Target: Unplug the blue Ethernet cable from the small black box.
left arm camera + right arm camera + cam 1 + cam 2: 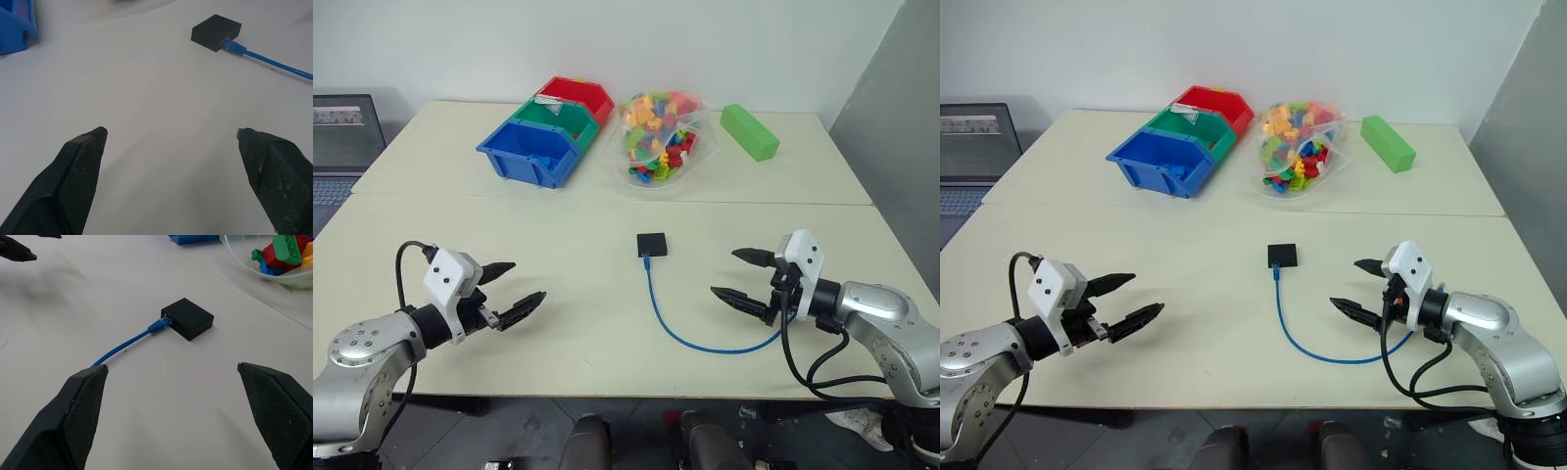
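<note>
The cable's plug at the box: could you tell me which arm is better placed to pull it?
Probably the right: its open claw hovers beside the cable, nearer the box than the left claw.

You see a bright blue thin Ethernet cable (690, 331) and a matte black small square box (653, 244) on a cream flat tabletop (568, 304). Behind: blue (530, 154), green (558, 119) and red (579, 96) plastic bins, and a lime-green rectangular block (749, 131).

A lab or office: pale worktable (558, 323), sorting bins (548, 132), laptop (342, 147), bare white wall.
</note>
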Action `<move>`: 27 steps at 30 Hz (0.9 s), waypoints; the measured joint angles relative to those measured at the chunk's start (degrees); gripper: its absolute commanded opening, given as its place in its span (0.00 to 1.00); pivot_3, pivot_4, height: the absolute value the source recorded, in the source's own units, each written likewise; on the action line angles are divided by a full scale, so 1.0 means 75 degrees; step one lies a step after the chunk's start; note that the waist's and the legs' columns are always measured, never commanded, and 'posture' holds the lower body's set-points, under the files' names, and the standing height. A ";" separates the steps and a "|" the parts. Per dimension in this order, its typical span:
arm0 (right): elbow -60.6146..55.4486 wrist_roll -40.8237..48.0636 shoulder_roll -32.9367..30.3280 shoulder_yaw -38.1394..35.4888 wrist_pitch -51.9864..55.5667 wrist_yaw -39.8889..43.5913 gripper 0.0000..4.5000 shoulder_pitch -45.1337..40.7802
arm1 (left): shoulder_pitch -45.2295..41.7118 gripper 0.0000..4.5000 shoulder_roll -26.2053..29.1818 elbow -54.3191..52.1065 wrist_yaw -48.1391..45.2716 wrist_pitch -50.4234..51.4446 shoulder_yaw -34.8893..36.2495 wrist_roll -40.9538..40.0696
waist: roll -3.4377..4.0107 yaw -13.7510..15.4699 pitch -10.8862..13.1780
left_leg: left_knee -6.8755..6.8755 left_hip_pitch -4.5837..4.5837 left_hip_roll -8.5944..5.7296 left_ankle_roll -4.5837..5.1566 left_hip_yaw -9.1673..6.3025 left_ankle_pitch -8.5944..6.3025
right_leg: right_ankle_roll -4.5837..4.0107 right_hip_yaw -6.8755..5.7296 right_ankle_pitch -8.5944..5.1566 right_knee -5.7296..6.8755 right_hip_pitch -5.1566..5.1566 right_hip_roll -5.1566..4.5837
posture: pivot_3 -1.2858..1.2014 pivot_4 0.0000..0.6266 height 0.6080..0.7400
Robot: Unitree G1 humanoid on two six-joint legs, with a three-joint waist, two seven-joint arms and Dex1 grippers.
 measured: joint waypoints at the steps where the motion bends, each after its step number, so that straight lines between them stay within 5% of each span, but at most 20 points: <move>1: 0.0000 0.0002 0.0000 0.0000 0.0005 -0.0004 1.00 -0.0002 | 0.0000 1.00 0.0000 -0.0002 -0.0013 0.0000 0.0000 -0.0008 | 0.0000 0.0000 0.0000 | 0.0000 0.0000 0.0000 0.0000 0.0000 0.0000 | 0.0000 0.0000 0.0000 0.0000 0.0000 0.0000 | 0.52 0.24 1.00; 16: -0.0022 0.0051 0.0218 0.0267 0.0391 -0.0149 1.00 -0.0256 | 0.0124 1.00 0.0060 -0.0243 -0.0210 0.0053 -0.0005 -0.0102 | 0.0000 -0.0007 0.0000 | -0.0002 0.0002 0.0003 0.0000 0.0000 0.0000 | 0.0000 0.0000 0.0000 0.0000 -0.0001 0.0001 | 0.52 0.24 1.00; 21: -0.0009 -0.0501 0.1258 0.1715 0.0790 -0.0895 1.00 -0.0594 | 0.0157 1.00 0.0355 -0.0254 -0.1002 0.0012 -0.0012 -0.0354 | 0.0008 -0.0022 0.0005 | -0.0013 0.0012 0.0009 0.0000 0.0000 0.0000 | -0.0016 0.0005 -0.0010 0.0018 -0.0007 0.0011 | 0.52 0.24 1.00; 27: 0.0940 -0.1338 0.2891 0.2311 0.1235 -0.2380 1.00 -0.1301 | 0.0057 1.00 0.0660 -0.0194 -0.1545 0.0178 0.0012 -0.0685 | 0.0011 -0.0024 0.0007 | -0.0015 0.0013 0.0008 -0.0001 0.0001 0.0000 | -0.0022 0.0004 -0.0013 0.0024 -0.0010 0.0011 | 0.52 0.24 1.00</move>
